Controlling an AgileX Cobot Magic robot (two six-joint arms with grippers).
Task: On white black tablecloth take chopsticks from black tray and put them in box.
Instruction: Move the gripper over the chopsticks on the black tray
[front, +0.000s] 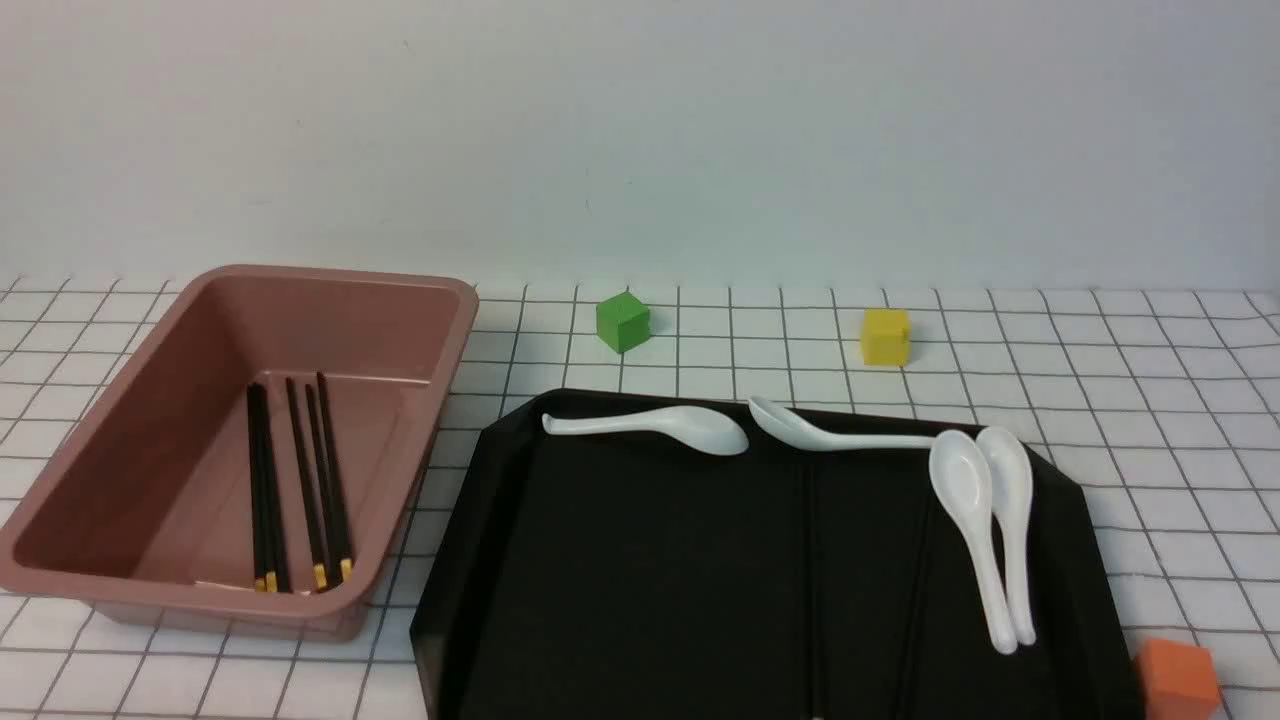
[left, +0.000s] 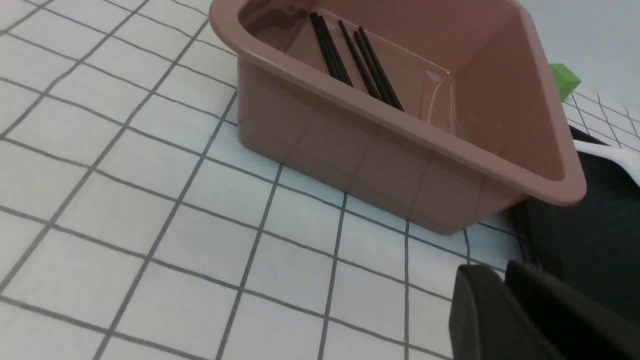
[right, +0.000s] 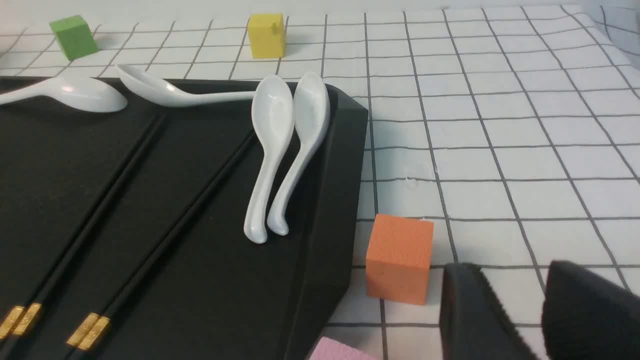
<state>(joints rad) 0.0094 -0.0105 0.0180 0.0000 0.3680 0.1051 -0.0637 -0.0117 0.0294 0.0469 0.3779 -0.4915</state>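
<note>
Cropped by the front view's lower edge — black tray (front: 470, 600), orange cube (front: 1178, 680); barely distinguishable against that tray, chopsticks (front: 812, 600).

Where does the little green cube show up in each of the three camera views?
Front view: the green cube sits on the tablecloth beyond the black tray, between the box and the yellow cube.
Left wrist view: only part of it shows, past the box's far corner.
Right wrist view: it stands beyond the tray, the yellow cube nearby.
Shared landmark: the black tray, in all three.
</note>
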